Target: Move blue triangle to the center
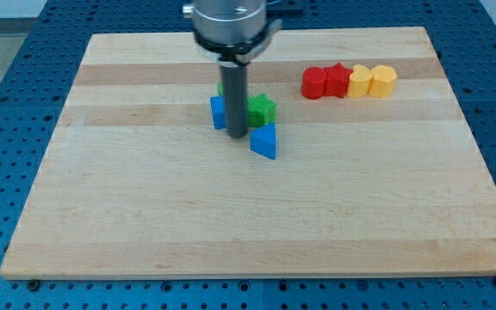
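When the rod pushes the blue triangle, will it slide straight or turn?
The blue triangle looks rigid and light, so it likely slides easily on the smooth board. My tip sits at its left corner, off-centre, so it may rotate.

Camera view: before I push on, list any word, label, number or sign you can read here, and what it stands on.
None: no readable text anywhere in this view.
The wooden board is bare wood.
The blue triangle, blue block, green star, red blocks and yellow blocks are plain.
The rod down to my tip and the blue perforated table carry no marks.
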